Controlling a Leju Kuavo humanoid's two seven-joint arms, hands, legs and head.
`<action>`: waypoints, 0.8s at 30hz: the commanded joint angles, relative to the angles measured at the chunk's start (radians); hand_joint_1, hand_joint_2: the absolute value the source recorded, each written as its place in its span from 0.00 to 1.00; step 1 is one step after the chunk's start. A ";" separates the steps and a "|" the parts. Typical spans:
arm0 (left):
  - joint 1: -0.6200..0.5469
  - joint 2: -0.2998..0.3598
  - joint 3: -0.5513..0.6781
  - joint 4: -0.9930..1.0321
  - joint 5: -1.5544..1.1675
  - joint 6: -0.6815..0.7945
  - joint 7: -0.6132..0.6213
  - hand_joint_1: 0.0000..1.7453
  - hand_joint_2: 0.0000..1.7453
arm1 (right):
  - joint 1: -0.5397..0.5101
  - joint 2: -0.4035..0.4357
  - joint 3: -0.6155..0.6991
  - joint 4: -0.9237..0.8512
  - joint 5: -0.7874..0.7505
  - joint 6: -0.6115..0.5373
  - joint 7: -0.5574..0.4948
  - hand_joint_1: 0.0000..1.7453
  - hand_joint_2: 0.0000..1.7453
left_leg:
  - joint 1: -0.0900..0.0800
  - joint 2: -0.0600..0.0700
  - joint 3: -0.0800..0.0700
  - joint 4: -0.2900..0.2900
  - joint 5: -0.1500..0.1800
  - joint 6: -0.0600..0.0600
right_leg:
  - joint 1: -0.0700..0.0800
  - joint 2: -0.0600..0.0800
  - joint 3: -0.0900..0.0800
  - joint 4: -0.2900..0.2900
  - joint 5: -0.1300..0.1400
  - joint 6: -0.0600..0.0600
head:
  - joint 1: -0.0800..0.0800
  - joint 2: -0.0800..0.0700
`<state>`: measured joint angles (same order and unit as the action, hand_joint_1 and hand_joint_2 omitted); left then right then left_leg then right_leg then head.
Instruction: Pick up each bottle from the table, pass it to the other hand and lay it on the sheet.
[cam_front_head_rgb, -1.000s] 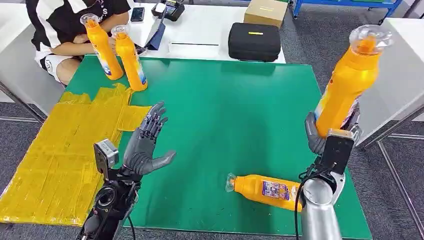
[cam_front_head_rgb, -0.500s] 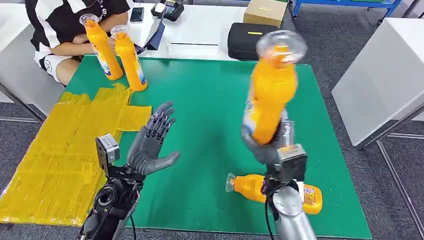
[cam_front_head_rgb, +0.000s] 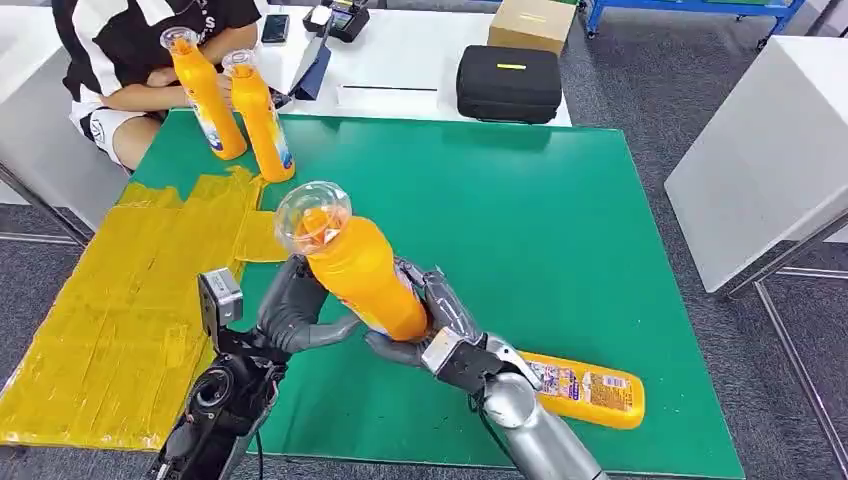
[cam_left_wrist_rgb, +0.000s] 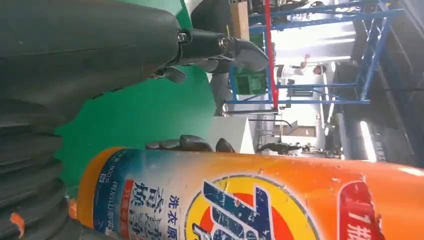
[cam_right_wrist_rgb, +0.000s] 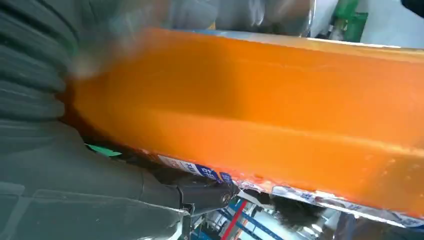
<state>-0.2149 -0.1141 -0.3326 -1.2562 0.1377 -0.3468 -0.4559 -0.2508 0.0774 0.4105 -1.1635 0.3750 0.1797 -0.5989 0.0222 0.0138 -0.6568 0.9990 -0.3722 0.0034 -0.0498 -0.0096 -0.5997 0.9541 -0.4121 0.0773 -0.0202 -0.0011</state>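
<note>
Your right hand (cam_front_head_rgb: 425, 330) gripped the orange bottle (cam_front_head_rgb: 360, 270) low on its body, tilted above the green mat (cam_front_head_rgb: 520, 210), with the left hand (cam_front_head_rgb: 295, 305) spread and unclenched against its near side, not yet gripping. You risked dropping it had the right hand let go early. It could have fallen short of the yellow sheet (cam_front_head_rgb: 120, 300) or struck the second bottle (cam_front_head_rgb: 585, 385) lying on the mat.
</note>
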 joint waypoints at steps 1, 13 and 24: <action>-0.058 0.022 -0.034 0.068 -0.001 0.000 0.005 0.00 1.00 | -0.040 -0.007 0.085 0.118 0.013 0.021 -0.001 1.00 1.00 | 0.001 -0.001 0.006 0.000 -0.003 0.001 | 0.001 0.000 0.006 0.000 -0.002 -0.006 | 0.000 0.000; -0.059 0.022 -0.033 0.070 0.000 0.000 0.005 0.00 1.00 | -0.045 -0.005 0.092 0.126 0.015 0.027 -0.003 1.00 1.00 | 0.001 -0.002 0.006 0.000 -0.003 0.001 | 0.001 0.000 0.006 0.000 -0.003 -0.007 | 0.000 0.000; -0.071 0.018 -0.022 0.099 -0.007 0.000 -0.003 0.00 1.00 | -0.133 0.020 0.194 0.296 0.003 0.084 -0.029 1.00 1.00 | 0.001 -0.001 0.007 0.000 -0.003 0.000 | 0.002 0.001 0.006 0.000 -0.003 -0.007 | 0.000 0.000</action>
<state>-0.2145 -0.1011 -0.3315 -1.2322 0.1362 -0.3517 -0.4650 -0.3302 0.0820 0.4727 -1.0414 0.3780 0.2197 -0.6287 0.0221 0.0141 -0.6571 0.9990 -0.3722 0.0034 -0.0499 -0.0092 -0.6004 0.9542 -0.4121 0.0773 -0.0202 -0.0011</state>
